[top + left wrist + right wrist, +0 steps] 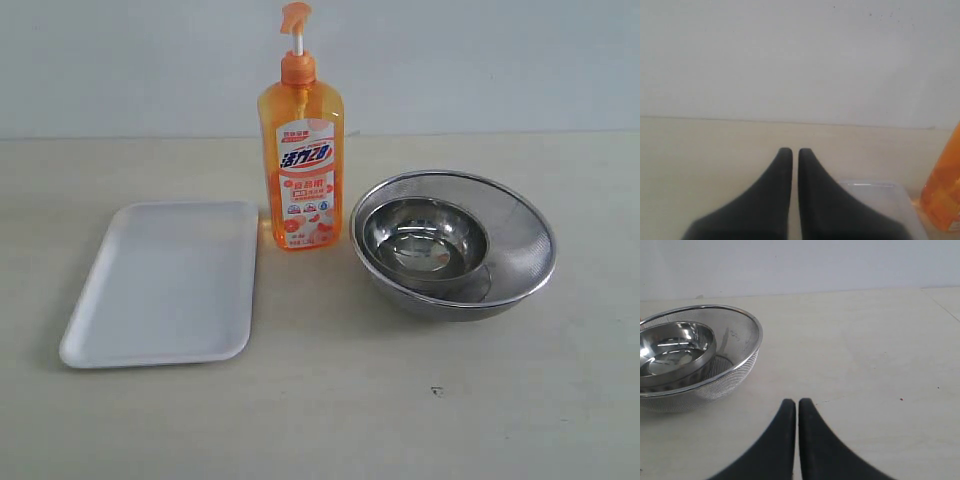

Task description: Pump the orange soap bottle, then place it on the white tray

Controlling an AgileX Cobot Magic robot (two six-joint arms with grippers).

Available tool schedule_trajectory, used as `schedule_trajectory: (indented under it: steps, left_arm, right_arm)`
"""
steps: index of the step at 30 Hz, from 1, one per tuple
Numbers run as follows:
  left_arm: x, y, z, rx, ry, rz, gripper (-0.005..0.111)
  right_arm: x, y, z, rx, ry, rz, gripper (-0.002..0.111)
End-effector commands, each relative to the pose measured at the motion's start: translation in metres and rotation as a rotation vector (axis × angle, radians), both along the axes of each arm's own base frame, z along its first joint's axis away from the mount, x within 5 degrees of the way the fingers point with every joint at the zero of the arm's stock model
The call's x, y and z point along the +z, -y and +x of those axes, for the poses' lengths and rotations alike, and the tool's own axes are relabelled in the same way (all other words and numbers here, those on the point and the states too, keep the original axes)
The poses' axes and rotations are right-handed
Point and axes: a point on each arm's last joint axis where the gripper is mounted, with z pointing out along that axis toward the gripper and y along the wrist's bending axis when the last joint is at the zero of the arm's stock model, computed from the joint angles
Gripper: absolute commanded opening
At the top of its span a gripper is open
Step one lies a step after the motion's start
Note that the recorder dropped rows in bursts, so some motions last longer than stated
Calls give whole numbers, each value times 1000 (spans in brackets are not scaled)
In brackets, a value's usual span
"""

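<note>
The orange soap bottle (300, 165) stands upright at the back of the table, pump head raised on its white stem. Just left of it and nearer the front lies the white tray (160, 285), with nothing on it. Neither arm shows in the exterior view. In the left wrist view my left gripper (791, 151) is shut with nothing between its black fingers; a corner of the tray (880, 192) and an edge of the bottle (945, 195) show beyond it. My right gripper (791, 402) is shut and holds nothing, over bare table.
To the right of the bottle a steel mesh strainer bowl (520, 240) holds a smaller steel bowl (425, 235). The same bowls (685, 357) appear in the right wrist view. A pale wall runs behind the table.
</note>
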Motion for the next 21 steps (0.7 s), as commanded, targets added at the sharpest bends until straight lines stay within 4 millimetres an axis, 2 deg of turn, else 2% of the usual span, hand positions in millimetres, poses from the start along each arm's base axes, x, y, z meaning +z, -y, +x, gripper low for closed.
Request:
schedule_trajectory:
  steps: [1, 4, 10, 16, 21]
  left_arm:
    - [14, 1, 4, -5, 94, 6, 5]
    - [17, 1, 7, -5, 137, 16, 5]
    - [6, 4, 27, -34, 116, 68, 5]
    - [-2, 30, 44, -202, 128, 203, 5]
    - [-1, 39, 56, -239, 114, 212, 5]
  right_arm:
    - [2, 0, 0, -3, 18, -9, 0]
    - [6, 1, 1, -6, 62, -10, 0]
    - [18, 2, 2, -18, 199, -9, 0]
    - [26, 2, 2, -24, 286, -11, 0]
    - [31, 3, 2, -33, 344, 36, 0]
